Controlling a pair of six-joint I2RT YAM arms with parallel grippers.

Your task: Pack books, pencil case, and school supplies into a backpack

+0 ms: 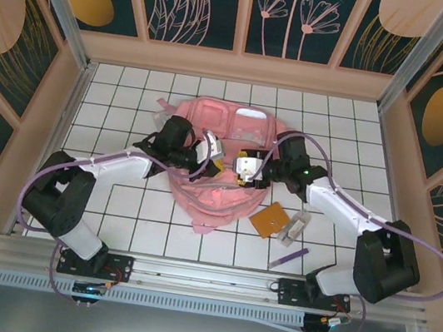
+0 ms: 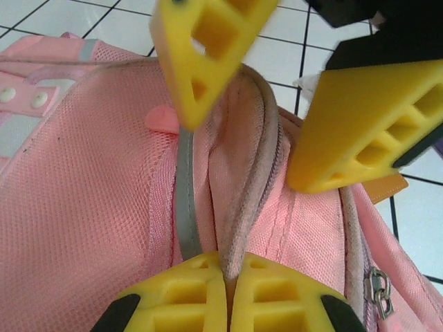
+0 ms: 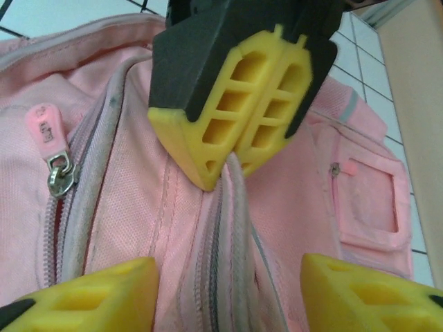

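Left end effector (image 2: 228, 261) is pinched tight on the zipper edge (image 2: 243, 207) of the pink mesh backpack (image 2: 83, 207); right end effector (image 3: 228, 268) gapes wide, empty, straddling that greyed edge.

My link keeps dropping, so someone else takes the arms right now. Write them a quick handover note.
Left gripper: shut on the zipper edge of the backpack.
Right gripper: open just beside it, holding nothing.
Orange booklet, pencil case and purple pen lie on the table, right of the backpack.
Done: nothing visibly packed.
Left: load those three.
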